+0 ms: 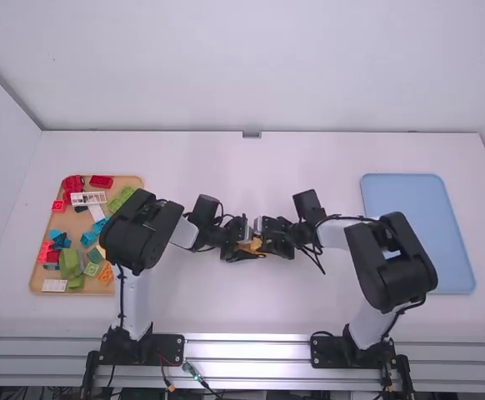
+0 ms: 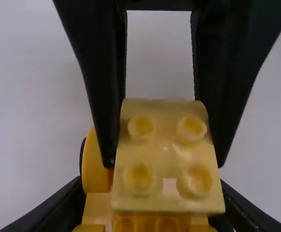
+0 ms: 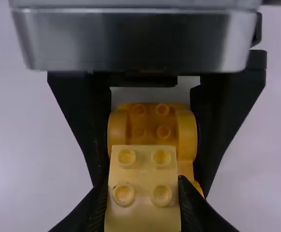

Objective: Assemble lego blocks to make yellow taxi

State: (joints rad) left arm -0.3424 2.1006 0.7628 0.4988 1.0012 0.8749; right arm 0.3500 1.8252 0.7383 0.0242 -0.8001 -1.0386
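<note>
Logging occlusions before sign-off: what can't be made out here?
- Seating of pale yellow four-stud plastic block on orange-yellow plastic body: left wrist view, block's own top covers the joint.
- Same joint, high view: too small, black left tool and right tool crowd it.
- Body's one end: left wrist view, bottom edge cuts it.
- Part of tan tray: high view, behind left arm.
</note>
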